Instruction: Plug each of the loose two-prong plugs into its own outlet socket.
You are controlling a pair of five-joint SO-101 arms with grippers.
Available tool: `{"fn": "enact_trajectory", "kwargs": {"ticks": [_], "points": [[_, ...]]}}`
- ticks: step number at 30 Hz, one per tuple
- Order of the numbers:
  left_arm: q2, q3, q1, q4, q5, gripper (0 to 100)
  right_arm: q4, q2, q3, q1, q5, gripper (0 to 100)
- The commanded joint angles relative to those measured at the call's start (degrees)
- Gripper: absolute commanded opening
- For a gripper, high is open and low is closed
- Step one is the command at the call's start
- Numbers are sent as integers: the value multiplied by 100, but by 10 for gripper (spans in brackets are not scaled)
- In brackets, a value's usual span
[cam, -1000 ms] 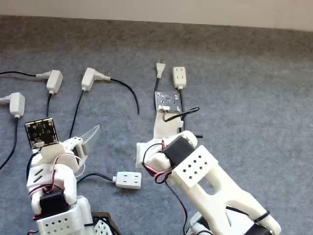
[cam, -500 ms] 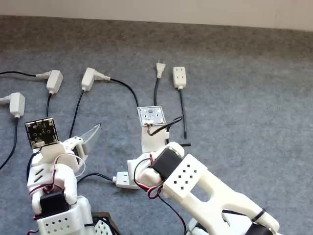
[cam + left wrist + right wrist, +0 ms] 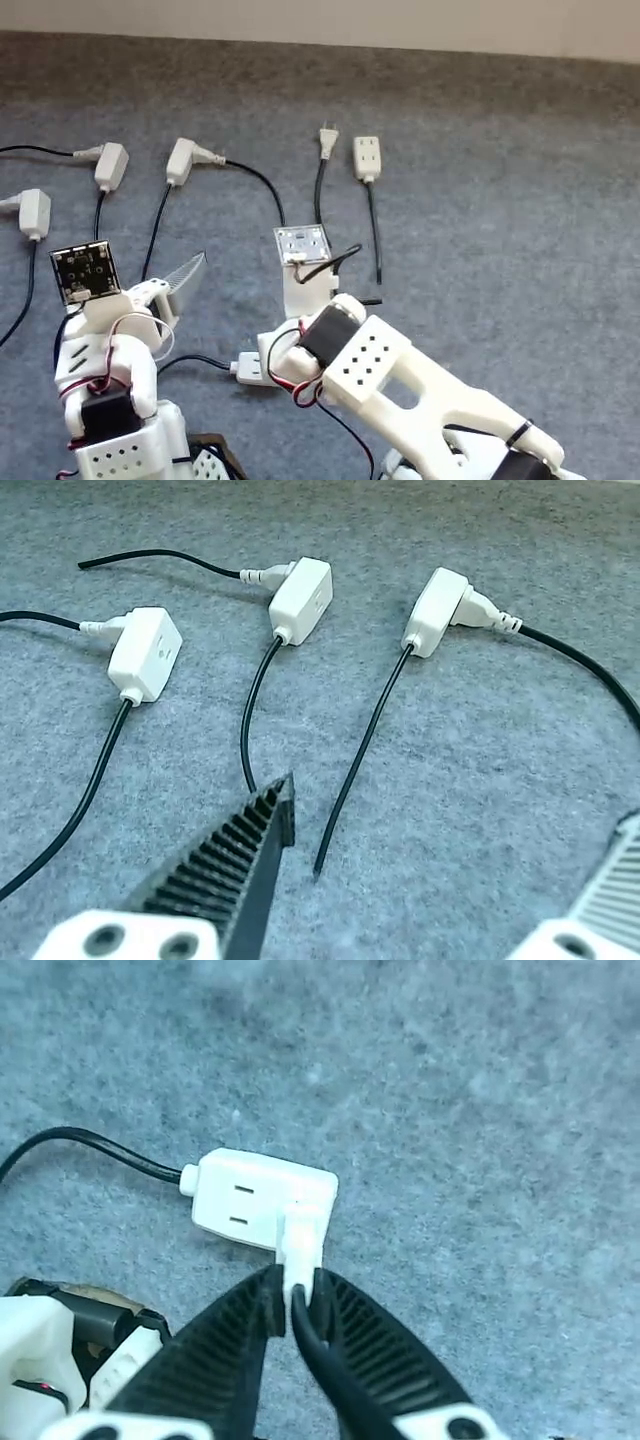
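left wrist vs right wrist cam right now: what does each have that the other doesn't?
Left wrist: the left gripper, open above the carpet, and beyond it three sockets, each already plugged.
Right wrist: the right gripper, shut on a white plug held against a fourth socket. Whether the prongs are in is hidden.
Both: grey carpet.
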Motion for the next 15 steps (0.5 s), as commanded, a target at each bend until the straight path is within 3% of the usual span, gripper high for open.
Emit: {"fn": "enact_trajectory", "kwargs": {"ticks": [1, 15], "points": [[4, -22, 48, -105, 44, 454, -31, 92, -48, -110, -53, 9], [4, -22, 48, -105, 44, 454, -470, 145, 585, -84, 141, 9]]}}
